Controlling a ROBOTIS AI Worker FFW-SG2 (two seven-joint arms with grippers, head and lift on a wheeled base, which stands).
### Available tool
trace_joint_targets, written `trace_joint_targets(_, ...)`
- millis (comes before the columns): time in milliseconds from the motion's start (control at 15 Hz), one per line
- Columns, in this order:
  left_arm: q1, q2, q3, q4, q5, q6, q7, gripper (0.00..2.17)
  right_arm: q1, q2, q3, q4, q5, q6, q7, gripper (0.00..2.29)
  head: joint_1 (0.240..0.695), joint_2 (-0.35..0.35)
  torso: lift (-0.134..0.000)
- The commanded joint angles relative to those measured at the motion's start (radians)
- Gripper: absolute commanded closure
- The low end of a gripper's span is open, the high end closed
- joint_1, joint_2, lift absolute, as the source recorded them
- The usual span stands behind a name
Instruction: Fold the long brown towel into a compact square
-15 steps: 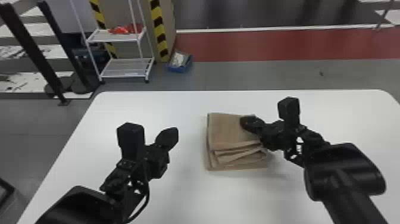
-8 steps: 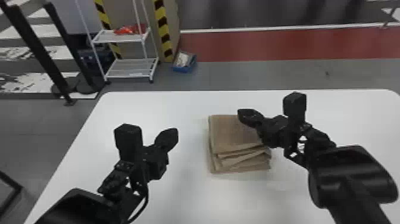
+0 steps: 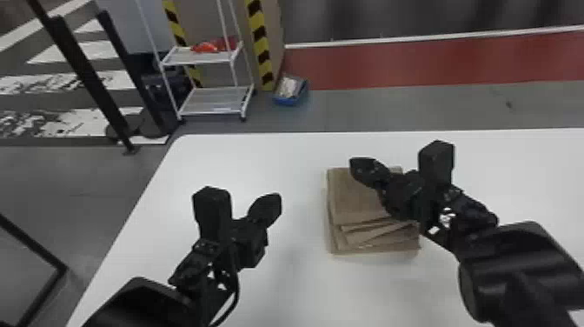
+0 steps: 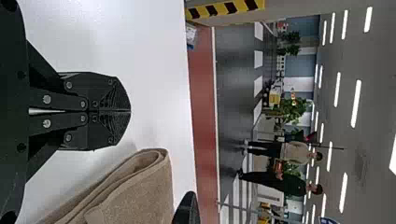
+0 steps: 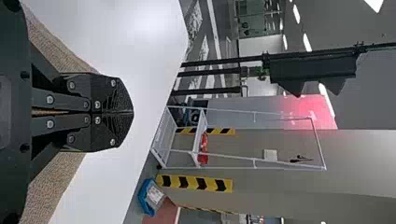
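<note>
One brown towel [image 3: 354, 200] on the white table [image 3: 295, 287], folded into a compact, near-square stack. Broad, flat panel uppermost; several layer edges along the side nearer the robot, slightly fanned and uneven, with a lower layer out past the upper ones. In the left wrist view, a rounded fold at one end and a loose corner beside it.

Right gripper [image 3: 367, 171] over the towel's far part, in from the right, with the wrist across the stack's right side. In the right wrist view, fingers [image 5: 112, 95] closed tip to tip, brown cloth behind on both sides — contact with the cloth impossible to tell.

Left gripper [image 3: 271, 204] to the left of the towel, apart from it, above bare tabletop. Fingers [image 4: 109, 93] also together, flat faces meeting along the middle in the left wrist view.

Beyond the table: white shelf rack [image 3: 217, 101] with a red item [image 3: 206, 47] on its upper shelf; blue bin [image 3: 287, 101] on the floor near yellow-and-black striping [image 3: 260, 45] — pale contents inside. Farther right, a red floor strip [image 3: 413, 65].
</note>
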Motion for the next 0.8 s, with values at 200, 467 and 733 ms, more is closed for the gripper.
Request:
trace_joint_targets(200,0.005,0.004,0.004,0.006,0.002,-0.021,-0.005,1.86,-0.068,0.006,0.018,0.153,0.042,-0.062,-0.017,1.97,0.695,0.196,-0.125)
trace_joint_targets(467,0.009,0.004,0.019,0.01,0.009,-0.03,-0.022,1.86,-0.128,0.006,0.023,0.237,0.078,-0.026,-0.017,1.97,0.695,0.193,-0.125)
trace_joint_targets(733,0.017,0.004,0.033,0.009,0.014,-0.045,-0.028,1.86,-0.151,0.006,0.067,0.278,0.058,-0.05,-0.046,1.97,0.695,0.191,-0.125)
